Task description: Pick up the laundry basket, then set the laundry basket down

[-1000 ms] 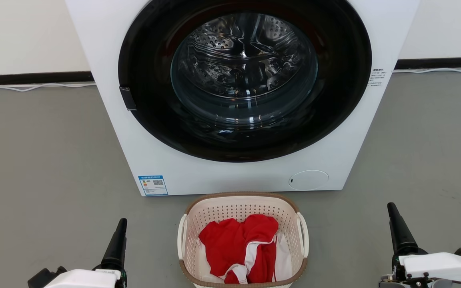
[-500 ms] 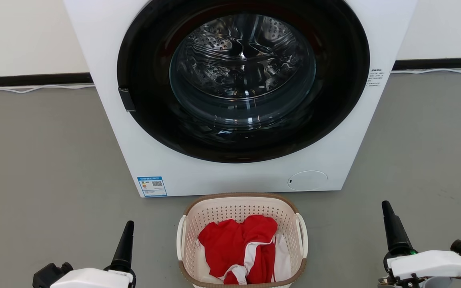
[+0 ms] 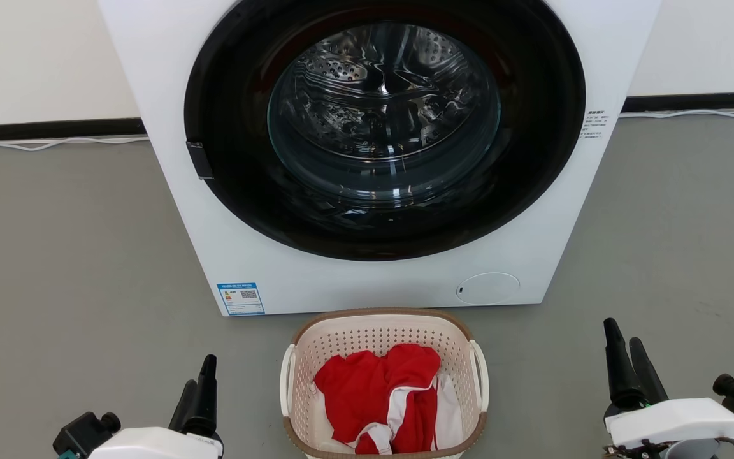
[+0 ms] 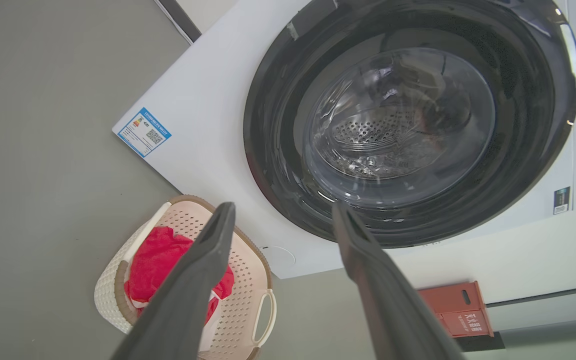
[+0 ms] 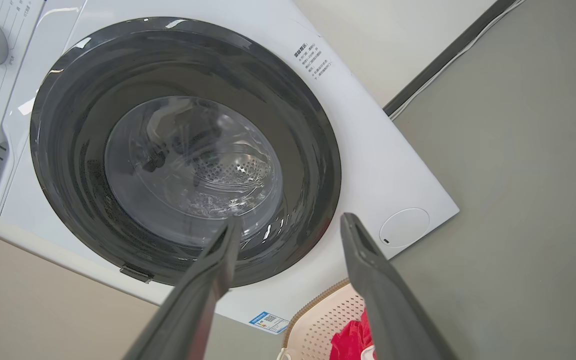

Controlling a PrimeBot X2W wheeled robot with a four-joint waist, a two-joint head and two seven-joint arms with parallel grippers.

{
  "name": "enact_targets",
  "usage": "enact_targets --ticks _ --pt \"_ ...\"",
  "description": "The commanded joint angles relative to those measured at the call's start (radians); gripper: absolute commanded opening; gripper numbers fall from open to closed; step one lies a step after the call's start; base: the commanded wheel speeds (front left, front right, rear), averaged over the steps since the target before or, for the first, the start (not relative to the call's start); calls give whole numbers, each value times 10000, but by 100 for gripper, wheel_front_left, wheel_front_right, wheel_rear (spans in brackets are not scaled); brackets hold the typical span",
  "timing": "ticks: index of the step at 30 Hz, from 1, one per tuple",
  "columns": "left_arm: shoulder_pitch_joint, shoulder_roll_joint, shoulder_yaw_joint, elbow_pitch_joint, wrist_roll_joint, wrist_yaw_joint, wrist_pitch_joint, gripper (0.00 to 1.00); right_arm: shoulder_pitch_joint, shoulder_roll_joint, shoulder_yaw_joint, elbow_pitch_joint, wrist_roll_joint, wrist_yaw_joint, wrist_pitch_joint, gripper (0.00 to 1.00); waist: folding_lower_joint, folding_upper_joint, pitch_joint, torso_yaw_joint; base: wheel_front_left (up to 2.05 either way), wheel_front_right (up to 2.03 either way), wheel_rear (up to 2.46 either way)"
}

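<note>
Though illegibly small, blue QR label (image 3: pixel 241 298) on washing machine (image 3: pixel 354 284); left gripper (image 3: pixel 199 373) and right gripper (image 3: pixel 622 331) spread, empty.

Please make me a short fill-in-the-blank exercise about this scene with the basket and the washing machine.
1. The laundry basket stands on the ____, before the washing machine.
2. The garment inside it is mostly ____.
3. The left gripper and the right gripper are both ____, holding nothing.
Missing words: floor, red, open.
</note>
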Motion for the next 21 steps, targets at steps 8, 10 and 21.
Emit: enact_targets --ticks 8,10,21 --pt "-312 95 95 -172 1246 132 -331 100 -208 -103 199 -333 -1323 43 -361 100 0 0 -38 -20 0 0 0" --pt "-309 97 76 -153 1523 137 -390 100 -208 -104 209 -337 -1583 44 -420 100 0 0 -42 -25 0 0 0" --pt "-321 112 67 -53 2862 140 -713 100 -205 -111 237 -333 -3012 51 -743 100 0 0 -40 -68 0 0 0"
